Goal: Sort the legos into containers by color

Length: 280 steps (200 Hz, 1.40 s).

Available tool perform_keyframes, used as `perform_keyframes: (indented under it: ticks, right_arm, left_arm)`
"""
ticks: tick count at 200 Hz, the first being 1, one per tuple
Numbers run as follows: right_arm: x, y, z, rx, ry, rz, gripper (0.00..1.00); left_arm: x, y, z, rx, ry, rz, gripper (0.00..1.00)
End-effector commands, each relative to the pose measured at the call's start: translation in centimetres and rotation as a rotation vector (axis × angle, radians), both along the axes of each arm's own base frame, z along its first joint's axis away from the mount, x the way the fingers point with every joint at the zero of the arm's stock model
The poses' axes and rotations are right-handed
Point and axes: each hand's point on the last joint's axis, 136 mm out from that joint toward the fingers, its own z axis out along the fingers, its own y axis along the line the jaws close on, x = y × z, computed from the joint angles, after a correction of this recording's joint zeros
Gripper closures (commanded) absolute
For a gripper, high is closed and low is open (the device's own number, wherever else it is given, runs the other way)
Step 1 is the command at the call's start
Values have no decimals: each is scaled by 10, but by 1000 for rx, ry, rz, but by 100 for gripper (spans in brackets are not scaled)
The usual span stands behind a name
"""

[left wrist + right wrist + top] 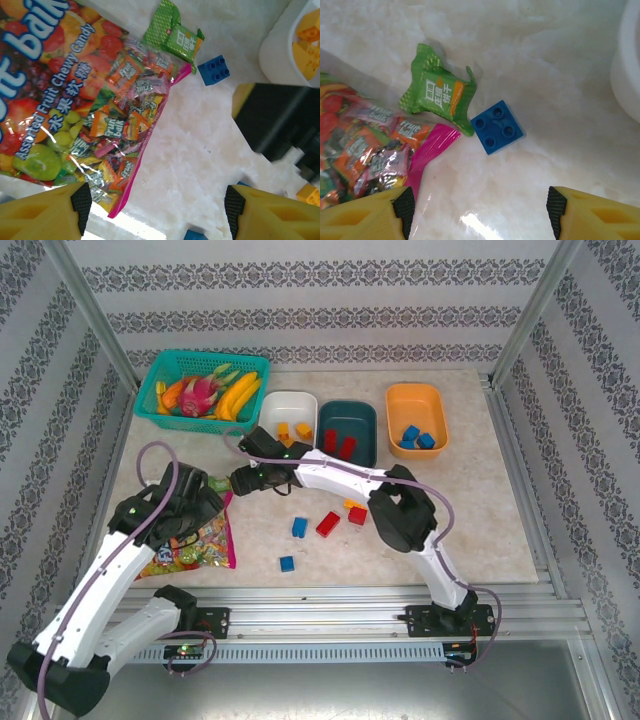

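Right tool [479, 207] hangs spread above the blue lego [497, 127]; I should drop square on it, keeping clear of the green candy sachet [440, 95] just beside it.

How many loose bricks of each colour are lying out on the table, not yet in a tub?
Blue bricks: 3
Red bricks: 2
Yellow-orange brick: 1
Total: 6
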Motion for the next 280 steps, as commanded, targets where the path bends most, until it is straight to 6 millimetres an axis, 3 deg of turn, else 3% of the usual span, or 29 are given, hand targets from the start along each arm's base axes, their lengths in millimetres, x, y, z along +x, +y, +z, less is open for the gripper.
perform_keyframes:
  ticks: [1,70,98,168,230,280]
  right_arm:
    - [7,7,-10,-61,-24,-12,27]
    - [35,18,-42,-153,-61,5,26]
    - [37,24,-52,-170,-53,24,26]
    - [34,12,-71,-231,-7,20,35]
    - [36,-5,-68,-275,-21,11,50]
    - [31,-7,-48,-241,-28,5,61]
  left_arm:
    - [-21,13,-6,26,51,48,27]
    - [-35,17,3,24,45,37,27]
    - [-37,17,3,17,45,39,27]
    - [-38,17,5,12,35,44,27]
    - [-35,14,3,4,37,38,28]
    - [-34,11,-2,-5,43,19,28]
